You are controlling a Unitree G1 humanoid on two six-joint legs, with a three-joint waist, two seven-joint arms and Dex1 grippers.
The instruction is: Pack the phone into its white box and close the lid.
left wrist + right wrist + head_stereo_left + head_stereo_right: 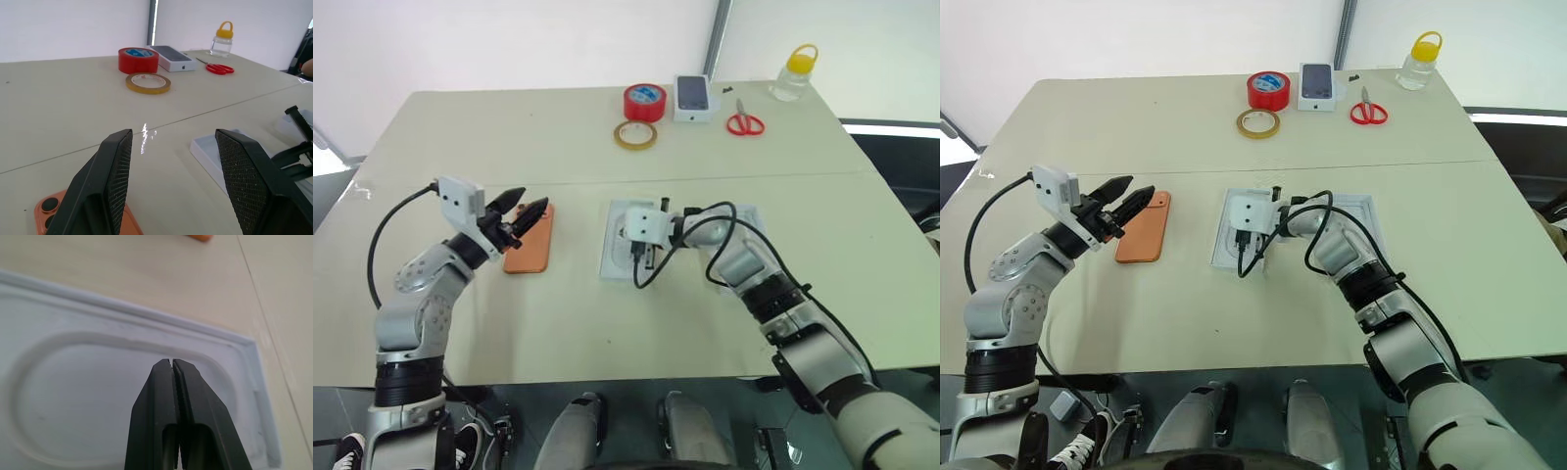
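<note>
The orange phone lies back up on the table, its camera lenses toward the far end. My left gripper hovers open well above its far end, nothing between the fingers. Two shallow white rectangular pieces lie side by side at the table's middle, one under my right gripper and one partly hidden by my right arm. I cannot tell which is the box and which the lid. My right gripper is shut and empty, its tips just over the left piece's white inside, which has a rounded outline.
At the table's far side stand a red tape roll, a yellowish tape ring, a small white box with a phone picture, red scissors and a jar with a yellow lid. A seam crosses the table.
</note>
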